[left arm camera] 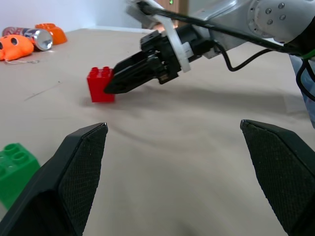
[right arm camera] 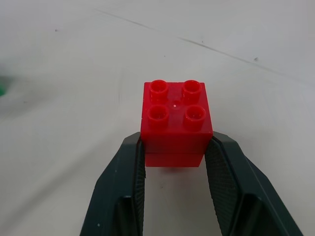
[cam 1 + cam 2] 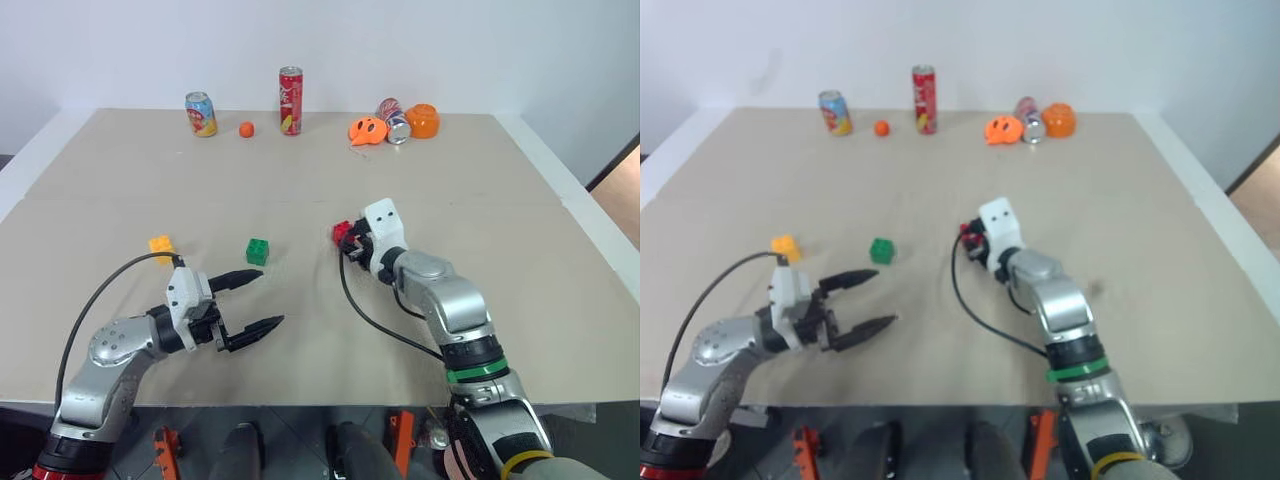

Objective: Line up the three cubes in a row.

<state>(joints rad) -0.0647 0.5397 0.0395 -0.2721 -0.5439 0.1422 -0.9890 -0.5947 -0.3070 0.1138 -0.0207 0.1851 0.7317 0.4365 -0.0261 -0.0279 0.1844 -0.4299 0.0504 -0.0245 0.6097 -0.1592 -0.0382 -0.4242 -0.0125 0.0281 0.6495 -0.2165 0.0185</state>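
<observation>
My right gripper (image 2: 176,145) is shut on the red cube (image 2: 176,118), one finger on each side, near the middle of the table (image 3: 330,180). Whether the cube is on the surface or just above it I cannot tell. The green cube (image 3: 257,251) sits to its left on the table, and the yellow-orange cube (image 3: 161,245) lies further left. My left gripper (image 3: 272,296) hangs open and empty just in front of the green cube, pointing toward the right gripper (image 1: 110,86) and the red cube (image 1: 101,84).
Along the far edge stand a short can (image 3: 201,113), a small orange ball (image 3: 246,129) and a tall red can (image 3: 290,100). Further right there are an orange toy (image 3: 367,130), a lying can (image 3: 395,122) and another orange toy (image 3: 423,121).
</observation>
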